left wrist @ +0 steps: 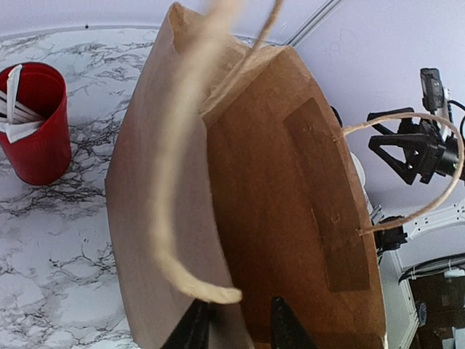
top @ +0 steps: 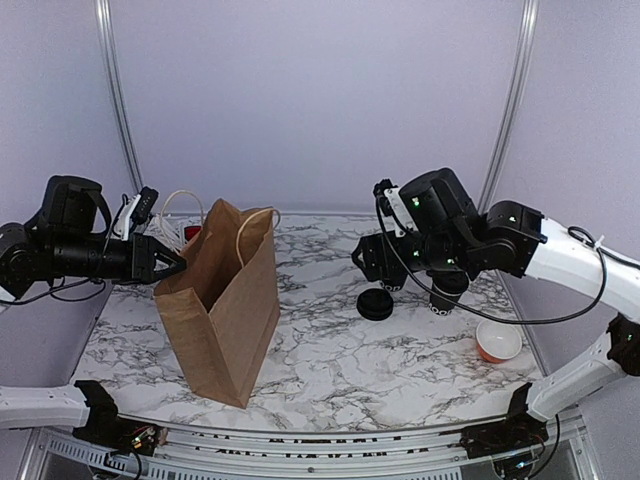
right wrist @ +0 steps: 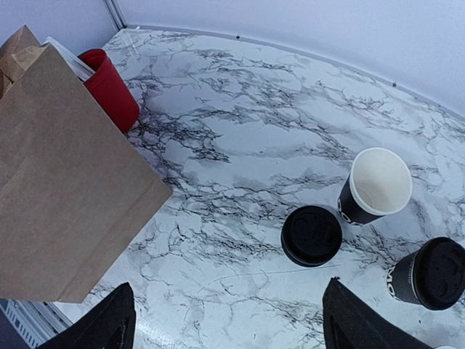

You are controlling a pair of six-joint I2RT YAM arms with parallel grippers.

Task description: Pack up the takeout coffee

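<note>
— Three lilac walls (top: 320, 90) are closing in a white, grey-veined marble table (top: 400, 350).
— Where is the coffee (right wrist: 429, 280) sitting?
— Lidded, it is standing in the table's right half, beside an open cup (right wrist: 374, 185) and a loose lid (right wrist: 311, 234). The right gripper (right wrist: 229, 287) is hanging near them, gaping wide and empty.
— And the left gripper (left wrist: 238, 309)?
— It is straddling the bag's (left wrist: 290, 218) rim in the left half; I cannot tell whether it is pinching.

Paper bag (top: 225, 300) looking matt, brown; rope handle (left wrist: 174, 182) looking rough; tabletop (right wrist: 240, 116) showing smooth marble pattern; takeout coffee (right wrist: 429, 280) lid looking matt plastic.
</note>
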